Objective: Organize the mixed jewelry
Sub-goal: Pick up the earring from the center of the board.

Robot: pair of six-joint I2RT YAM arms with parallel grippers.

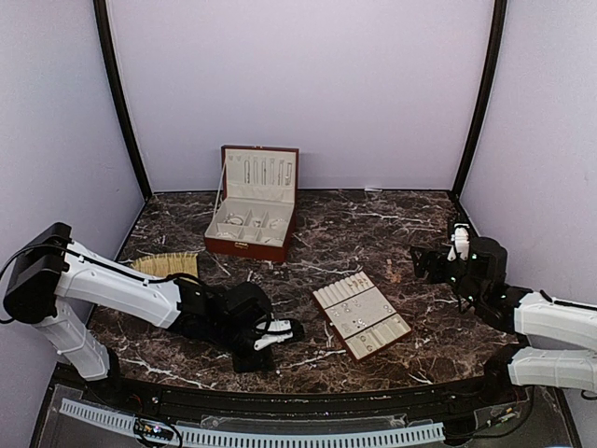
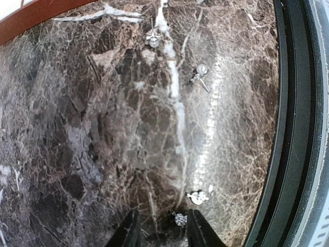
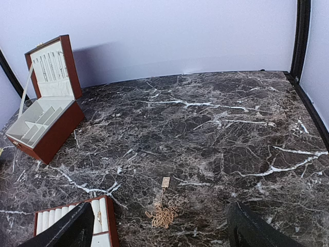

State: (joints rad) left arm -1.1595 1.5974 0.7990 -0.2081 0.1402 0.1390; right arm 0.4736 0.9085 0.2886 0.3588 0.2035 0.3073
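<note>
The left arm [image 1: 121,285] is stretching low toward the middle. The left gripper [image 1: 276,336] is pointing down, its fingers [image 2: 131,234] keeping a narrow gap. The right arm [image 1: 550,322] is bending back at its side. The right gripper [image 1: 429,264] is hovering higher up, jaws spreading wide.

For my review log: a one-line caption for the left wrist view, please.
Left fingers straddle a tiny stud on the marble table; other silvery pieces lie beyond.
</note>
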